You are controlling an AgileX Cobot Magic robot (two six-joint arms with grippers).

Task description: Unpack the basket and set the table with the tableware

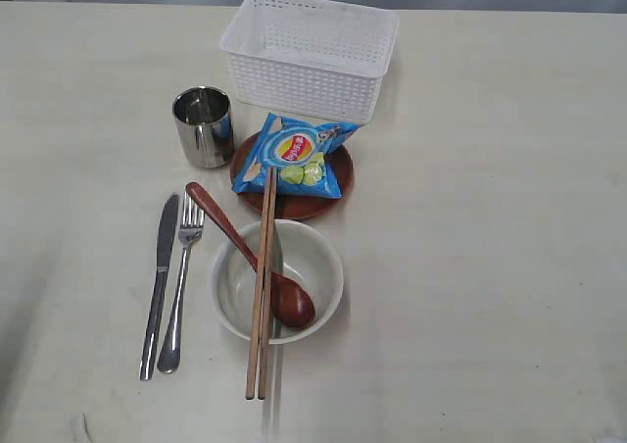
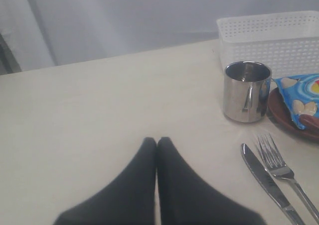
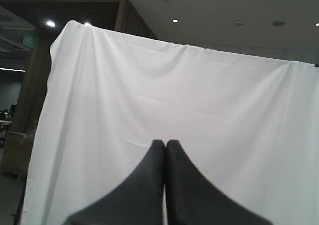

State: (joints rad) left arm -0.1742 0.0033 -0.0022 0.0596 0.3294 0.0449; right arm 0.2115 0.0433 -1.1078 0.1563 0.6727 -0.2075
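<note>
The desk is a wide pale cream surface with a faint grain and a few small scuffs. A soft grey shadow lies over its near left corner. Behind its far edge hangs a pale grey curtain.

The basket stands upright at the far middle of the desk, its white lattice walls showing. Just in front of it lies the reddish-brown plate with a blue crisp packet resting on top. The steel cup stands upright left of the plate, near the basket's left corner.

The cream bowl sits nearer, in front of the plate. The wooden spoon has its head inside the bowl, and its handle leans over the rim toward the cup. Two chopsticks lie side by side from the plate, across the bowl, onto the bare desk in front. Left of the bowl the knife and fork lie parallel on the desk, with the knife on the outside.

The left fingers are pressed together with nothing between them. They hang over bare desk, well apart from the cup and cutlery.

The right fingers are likewise closed on nothing. They point at a white sheet hung across a dark room. Small ceiling lights glow above it, and a green sign shows at one side.
</note>
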